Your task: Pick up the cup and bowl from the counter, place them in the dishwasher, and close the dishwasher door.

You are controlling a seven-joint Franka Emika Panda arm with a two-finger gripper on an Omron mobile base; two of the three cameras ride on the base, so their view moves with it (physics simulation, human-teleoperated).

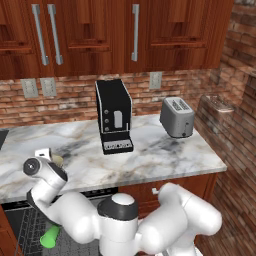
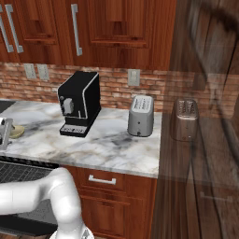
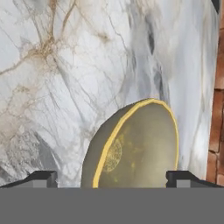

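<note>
Your gripper (image 3: 111, 178) jaws spread wide, holding nothing, bowl (image 3: 135, 146) on the counter (image 3: 52, 87) between the fingertips, cup (image 1: 49, 236) down inside the dishwasher (image 1: 25, 222)

bowl (image 3: 135, 148): tan, yellow rim, upright on marbled counter (image 1: 165, 155) | cup (image 1: 49, 236): green, lying in open dishwasher (image 1: 25, 222) rack below counter edge

One cup (image 1: 49, 236), one bowl (image 3: 135, 148), one toaster (image 1: 177, 117) (plus one coffee machine (image 1: 114, 116)).
</note>
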